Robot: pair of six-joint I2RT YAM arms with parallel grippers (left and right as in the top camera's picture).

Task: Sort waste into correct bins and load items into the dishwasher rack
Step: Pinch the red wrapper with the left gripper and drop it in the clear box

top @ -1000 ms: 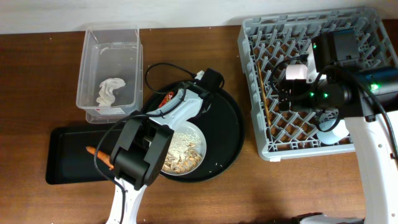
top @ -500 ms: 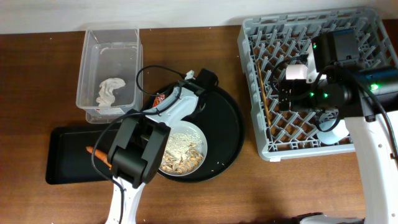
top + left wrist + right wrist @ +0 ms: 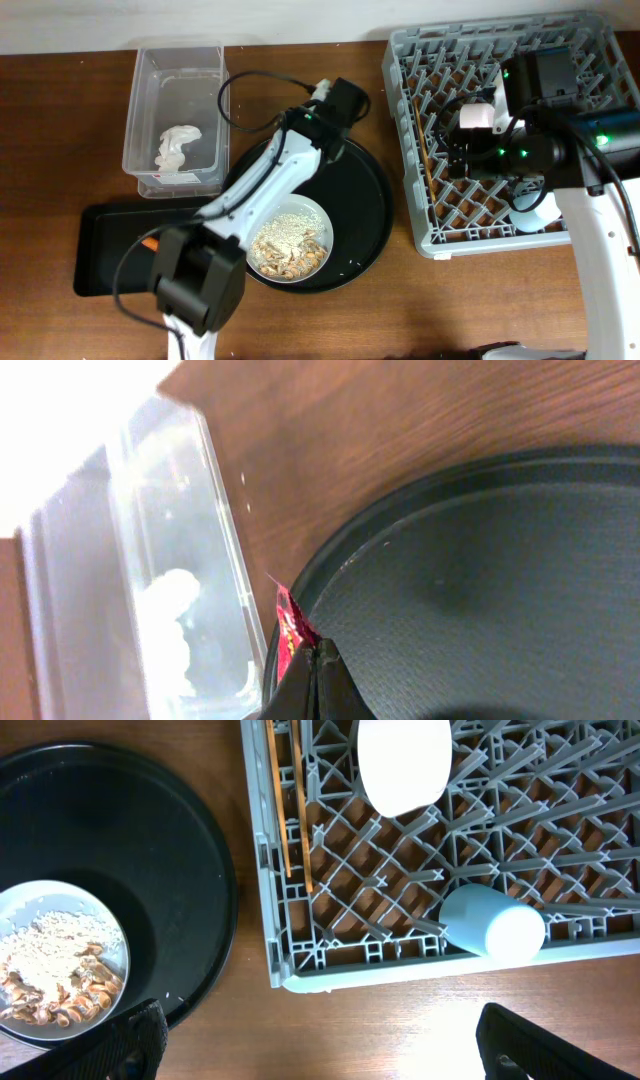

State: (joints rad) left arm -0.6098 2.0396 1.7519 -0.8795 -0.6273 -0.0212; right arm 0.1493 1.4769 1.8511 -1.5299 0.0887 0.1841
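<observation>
Overhead: left arm reaches over the far-left rim of round tray; clear tub sits just left of it.
Left wrist: left hand clenched on red wrapper, tub leftward.
Right wrist: right hand released, over rack, farther off.

The left half of the round black tray is crossed diagonally by the left arm. Bare surface is seen between that tray and the rack, and along the front edge.
</observation>
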